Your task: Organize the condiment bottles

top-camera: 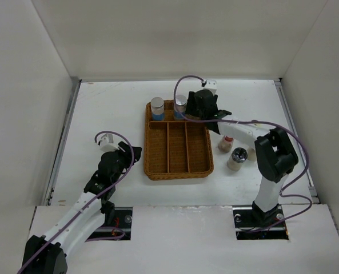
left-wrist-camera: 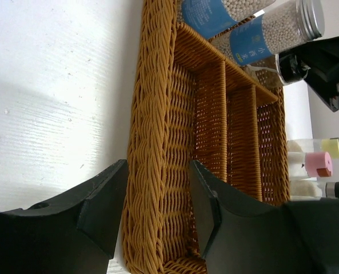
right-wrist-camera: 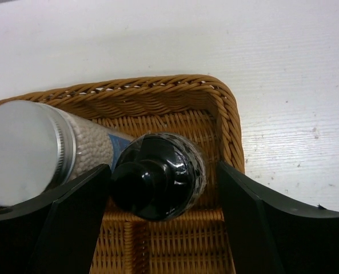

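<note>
bottles crowd the right gripper (right-wrist-camera: pixel 163 168): a black-topped bottle (right-wrist-camera: pixel 158 177) stands between its spread fingers in a corner compartment of the wicker tray (right-wrist-camera: pixel 229 120), with a gap on the bottle's right side, so the grip is released. just left of it is a silver-capped blue-labelled bottle (right-wrist-camera: pixel 20 148), and further left a second blue-labelled bottle (top-camera: pixel 157 108). back toward its arm's base and rightward, on the tabletop (top-camera: pixel 112 114), stand a pink-topped bottle (top-camera: pixel 228 141) and a grey-topped shaker (top-camera: pixel 238 158). the left gripper (left-wrist-camera: pixel 158 171) is slack, fingers apart, holding nothing, the tray wall just ahead.
</note>
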Motion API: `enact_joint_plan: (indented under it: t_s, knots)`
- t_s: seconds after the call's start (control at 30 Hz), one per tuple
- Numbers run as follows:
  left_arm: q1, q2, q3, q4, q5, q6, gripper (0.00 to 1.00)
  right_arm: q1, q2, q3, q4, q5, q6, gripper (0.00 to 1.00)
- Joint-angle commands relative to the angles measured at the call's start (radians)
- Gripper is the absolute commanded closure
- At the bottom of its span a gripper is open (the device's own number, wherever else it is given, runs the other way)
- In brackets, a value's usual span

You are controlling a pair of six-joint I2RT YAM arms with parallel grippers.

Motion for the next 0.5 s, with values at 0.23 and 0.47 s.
enact_joint_plan:
  t_s: [0.23, 0.47]
  knots:
    - [-0.01, -0.01, 0.024, 0.054, 0.001, 0.0, 0.55, 0.025, -0.338, -0.155, -0.003, 0.037, -0.004, 0.2]
    - [-0.02, -0.001, 0.035, 0.11, -0.002, 0.007, 0.55, 0.028, -0.706, -0.377, -0.12, 0.106, 0.002, 0.62]
